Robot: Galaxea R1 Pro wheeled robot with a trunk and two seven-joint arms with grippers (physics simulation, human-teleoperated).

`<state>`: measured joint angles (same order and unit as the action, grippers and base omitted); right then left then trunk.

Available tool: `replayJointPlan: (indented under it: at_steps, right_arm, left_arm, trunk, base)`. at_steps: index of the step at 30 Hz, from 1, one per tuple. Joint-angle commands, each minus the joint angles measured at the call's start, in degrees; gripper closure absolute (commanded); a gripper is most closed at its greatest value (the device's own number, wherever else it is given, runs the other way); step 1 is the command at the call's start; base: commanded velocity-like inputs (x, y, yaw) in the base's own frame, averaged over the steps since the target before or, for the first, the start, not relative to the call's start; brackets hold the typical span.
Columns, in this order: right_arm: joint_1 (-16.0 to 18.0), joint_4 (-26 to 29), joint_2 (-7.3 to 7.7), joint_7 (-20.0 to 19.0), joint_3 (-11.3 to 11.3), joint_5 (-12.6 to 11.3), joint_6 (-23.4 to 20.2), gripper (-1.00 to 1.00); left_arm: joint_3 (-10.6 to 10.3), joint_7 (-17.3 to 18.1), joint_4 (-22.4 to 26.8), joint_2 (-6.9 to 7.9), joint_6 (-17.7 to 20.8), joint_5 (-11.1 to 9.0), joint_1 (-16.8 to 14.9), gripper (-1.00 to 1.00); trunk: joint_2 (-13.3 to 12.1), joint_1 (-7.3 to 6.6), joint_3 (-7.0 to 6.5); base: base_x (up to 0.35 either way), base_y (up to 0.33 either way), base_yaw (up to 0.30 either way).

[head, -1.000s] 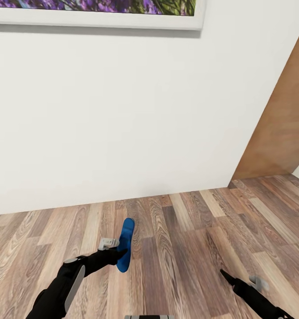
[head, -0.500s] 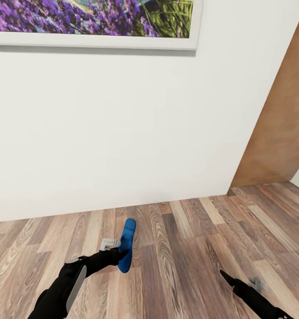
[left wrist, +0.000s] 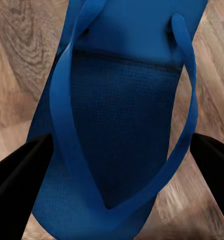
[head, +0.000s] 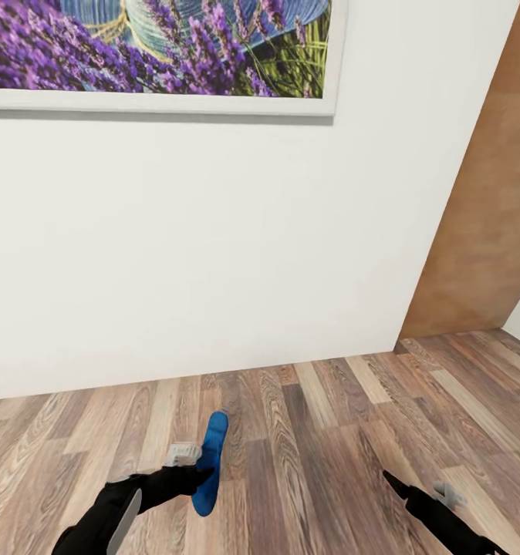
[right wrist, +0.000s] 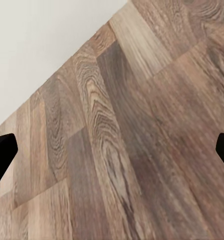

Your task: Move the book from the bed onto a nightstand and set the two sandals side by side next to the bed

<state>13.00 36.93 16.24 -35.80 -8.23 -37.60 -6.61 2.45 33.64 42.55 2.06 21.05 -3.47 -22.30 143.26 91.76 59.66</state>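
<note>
The left gripper point(head: 204, 479) is clamped on one blue sandal point(head: 207, 461), which projects forward beyond its fingers; likely light, flexible foam, best gripped across the sole edge; the right gripper point(head: 403, 487) hangs with jaws apart, empty.
</note>
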Motion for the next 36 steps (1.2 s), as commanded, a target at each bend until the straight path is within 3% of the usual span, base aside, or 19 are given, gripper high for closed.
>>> replayJointPlan:
  at_steps: [1,4,8,20,32,36]
  right_arm:
    - [0.02,-0.30,-0.03,-0.24,-0.12,-0.58,-0.59,-1.00]
    - [-0.04,-1.41,-0.01,-0.30,-0.12,-0.57,-0.53,-1.00]
    - [-0.07,-3.17,0.01,-0.32,-0.12,-0.61,-0.52,-1.00]
    - [-0.08,-5.70,-0.11,-0.16,-0.11,-0.55,1.00,-1.00]
    - [-0.08,-6.01,-0.15,0.05,-0.12,-0.54,1.68,-1.00]
    - [-0.08,-8.05,-0.09,-0.02,-0.12,-0.56,1.68,-1.00]
  left_arm:
    - [0.24,0.19,-1.08,0.90,-0.42,-0.84,-0.02,1.00]
    - [1.36,0.19,-3.09,2.97,-3.20,-1.03,-0.02,1.00]
    - [3.61,0.20,-5.33,3.76,-4.49,-0.98,-0.02,1.00]
    - [4.23,0.20,-7.68,3.92,-4.87,-0.93,-0.02,1.00]
    - [4.23,0.05,-8.67,3.83,-4.82,-1.00,-0.02,1.00]
    - [4.23,0.01,-9.19,3.79,-4.85,-0.95,-0.02,1.00]
  trunk:
    - [0.01,-0.04,-0.18]
    - [-0.44,-0.32,-0.80]
    - [-2.04,-1.20,-1.52]
    - [-6.85,-3.83,-3.67]
    - [-6.85,-3.83,-3.67]
    - [-8.46,-4.71,-4.39]
  base:
    - [0.000,0.000,0.000]
    - [0.000,0.000,0.000]
    - [0.000,0.000,0.000]
    - [0.000,0.000,0.000]
    - [0.000,0.000,0.000]
    - [0.000,0.000,0.000]
